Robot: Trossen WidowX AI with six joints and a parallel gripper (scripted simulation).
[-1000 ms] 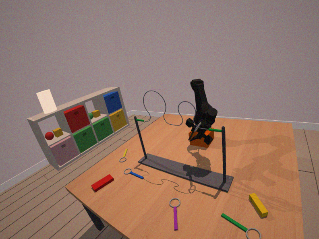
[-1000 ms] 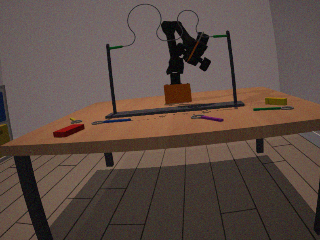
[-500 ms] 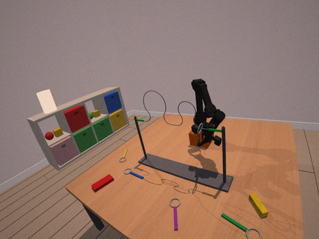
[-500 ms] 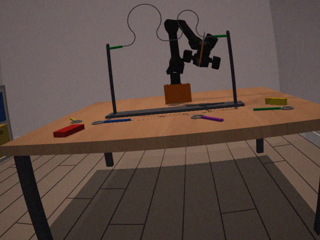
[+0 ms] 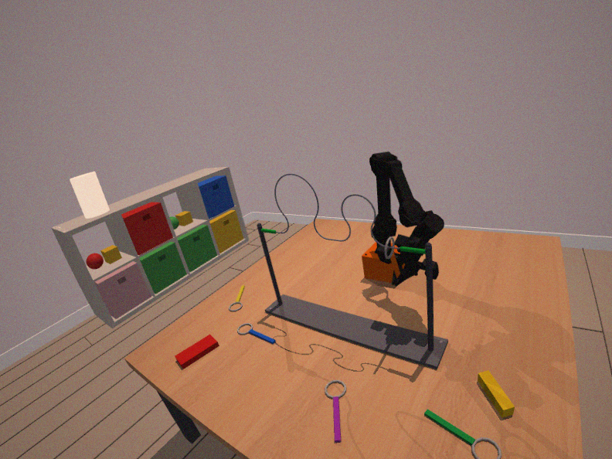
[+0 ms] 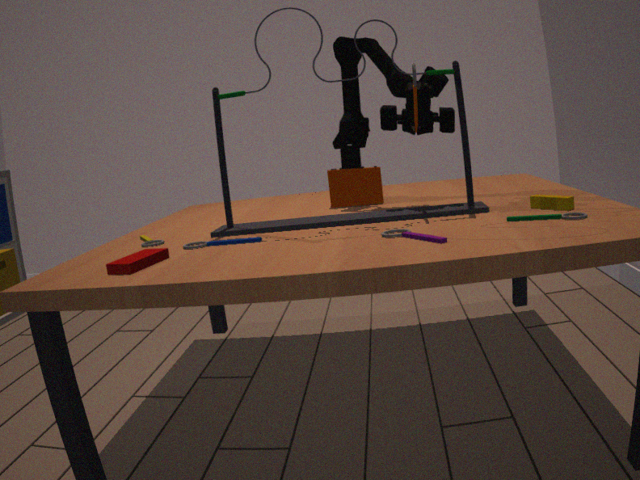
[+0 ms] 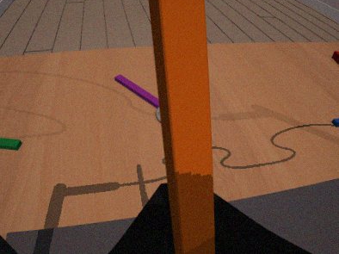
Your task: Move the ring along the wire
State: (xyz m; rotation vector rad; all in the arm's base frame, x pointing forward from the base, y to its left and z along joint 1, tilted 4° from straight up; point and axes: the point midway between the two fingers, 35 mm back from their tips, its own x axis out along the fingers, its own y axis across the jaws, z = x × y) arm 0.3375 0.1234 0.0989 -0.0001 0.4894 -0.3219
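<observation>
My gripper (image 6: 415, 127) (image 7: 179, 192) is shut on the orange handle (image 6: 415, 107) (image 7: 187, 89), which stands upright with the ring (image 5: 386, 246) (image 6: 414, 74) at its top. The ring is around the grey wire (image 5: 290, 175) (image 6: 289, 8), just left of the right green part (image 5: 412, 249) (image 6: 440, 72), and is nearly edge-on in the exterior view. Whether it touches the wire I cannot tell. The left green part (image 5: 267, 230) (image 6: 232, 95) is bare beside the left post (image 5: 270, 267) (image 6: 221, 154). In the top view the arm and ring largely hide the handle.
The right post (image 5: 430, 296) (image 6: 463, 138) stands close to my gripper. Both posts rise from a dark base (image 5: 347, 323) (image 6: 298, 223). On the table lie a red block (image 5: 196, 351), a yellow block (image 5: 494, 394) and loose rings with purple (image 5: 336, 418), green, blue and yellow handles.
</observation>
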